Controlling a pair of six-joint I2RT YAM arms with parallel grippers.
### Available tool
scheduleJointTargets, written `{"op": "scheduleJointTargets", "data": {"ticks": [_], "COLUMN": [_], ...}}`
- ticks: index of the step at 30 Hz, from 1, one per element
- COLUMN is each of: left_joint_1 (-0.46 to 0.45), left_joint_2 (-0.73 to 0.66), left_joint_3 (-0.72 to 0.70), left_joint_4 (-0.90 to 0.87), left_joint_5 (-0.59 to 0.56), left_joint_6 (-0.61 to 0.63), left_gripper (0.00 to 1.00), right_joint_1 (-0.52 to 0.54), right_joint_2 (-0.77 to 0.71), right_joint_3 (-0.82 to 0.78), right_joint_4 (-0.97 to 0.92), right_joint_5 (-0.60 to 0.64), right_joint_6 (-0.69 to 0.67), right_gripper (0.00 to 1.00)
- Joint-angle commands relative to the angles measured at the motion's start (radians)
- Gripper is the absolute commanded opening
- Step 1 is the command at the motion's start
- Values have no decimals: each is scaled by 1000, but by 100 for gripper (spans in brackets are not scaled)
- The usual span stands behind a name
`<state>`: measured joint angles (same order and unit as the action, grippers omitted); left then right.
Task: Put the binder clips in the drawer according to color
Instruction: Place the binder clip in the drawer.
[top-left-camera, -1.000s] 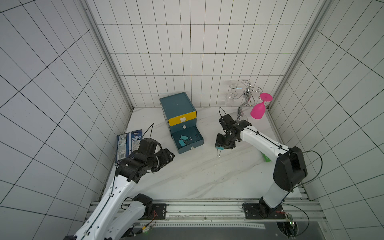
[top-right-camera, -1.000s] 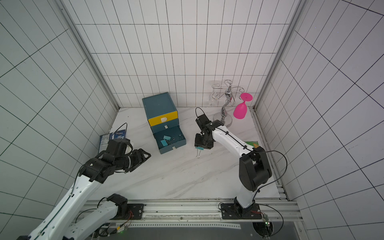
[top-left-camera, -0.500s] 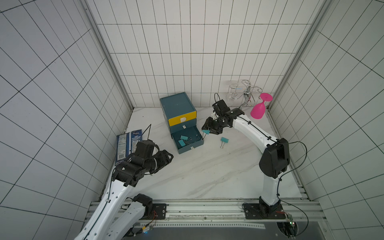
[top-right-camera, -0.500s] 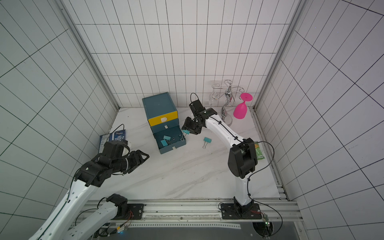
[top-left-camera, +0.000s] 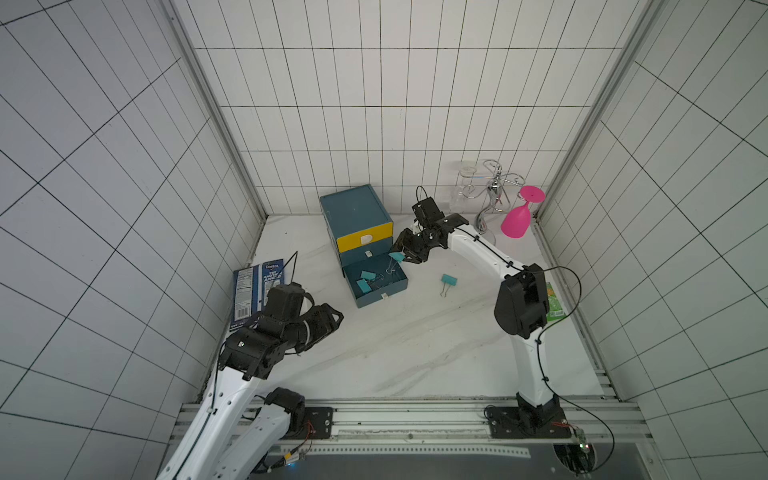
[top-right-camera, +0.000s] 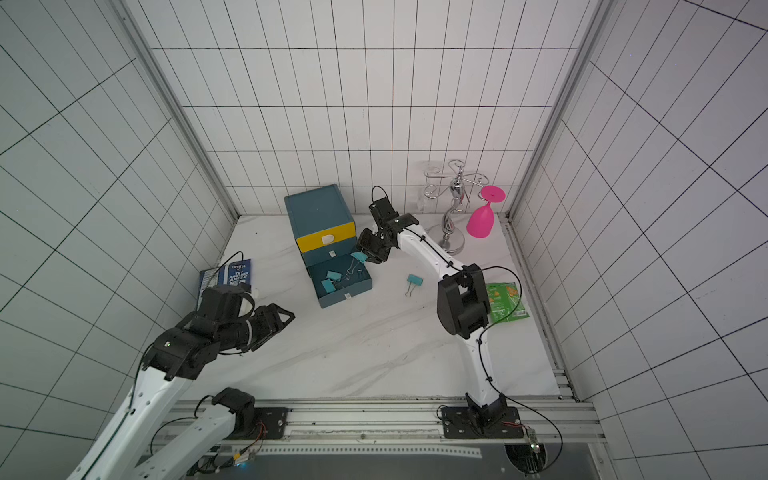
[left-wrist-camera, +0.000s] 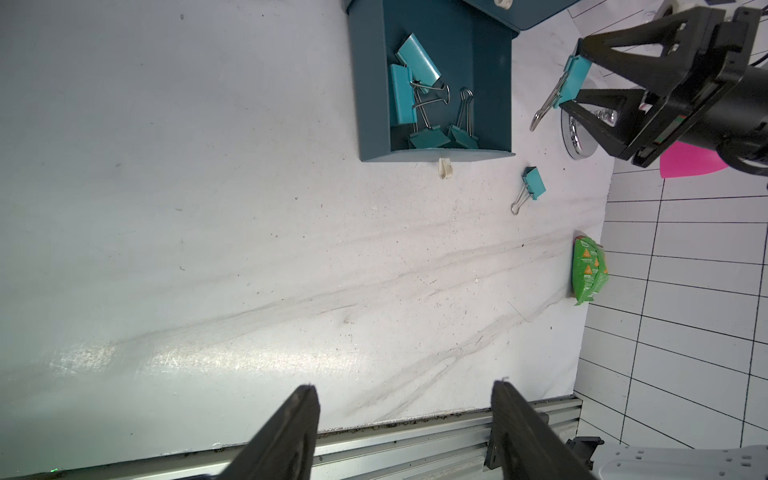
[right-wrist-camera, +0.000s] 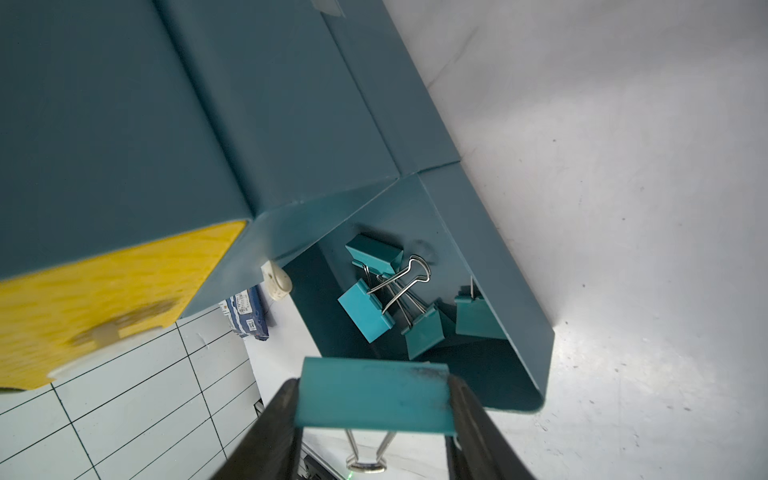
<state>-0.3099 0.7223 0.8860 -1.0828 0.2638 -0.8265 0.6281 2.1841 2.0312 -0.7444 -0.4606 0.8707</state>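
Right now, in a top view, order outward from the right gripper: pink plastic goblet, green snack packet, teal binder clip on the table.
1. Teal binder clip, on table beside the right gripper.
2. Pink goblet, back corner.
3. Green packet, right edge.

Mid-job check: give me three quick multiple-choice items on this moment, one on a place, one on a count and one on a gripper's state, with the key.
1. Where does the loose teal clip lie?
A. In the yellow drawer
B. On the blue packet
C. On the table, beside the open bottom drawer

2. How many clips lie inside that drawer?
A. Four
B. One
C. Seven

3. The right gripper is:
A. open and empty
B. shut on a teal clip
C. shut on a pull tab

Key: C, it lies on the table, apart from the drawer. A, the left wrist view shows four. B, the clip's body sits clamped between its jaws in the right wrist view.
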Motion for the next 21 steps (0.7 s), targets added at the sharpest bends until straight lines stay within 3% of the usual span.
{"op": "scheduleJointTargets", "data": {"ticks": [1,10,15,21], "left_joint_1": [9,18,22,23], "left_joint_2": [-13,7,33,70], "left_joint_3": [4,18,25,36], "left_joint_4": [-15,-4,19,56], "left_joint_5": [3,9,18,35], "left_joint_6": [24,35,40,41], "left_gripper": [69,70,70,70], "right_joint_1": [2,0,-12,-34], "right_joint_2": [33,36,8,-64], "right_joint_3": [48,72,68,3], "right_joint_4": [0,-42,-89,-192], "right_joint_5": [-18,-4,23,140], "right_joint_6": [6,-48,-93,-214], "right_gripper": [50,71,72,73]}}
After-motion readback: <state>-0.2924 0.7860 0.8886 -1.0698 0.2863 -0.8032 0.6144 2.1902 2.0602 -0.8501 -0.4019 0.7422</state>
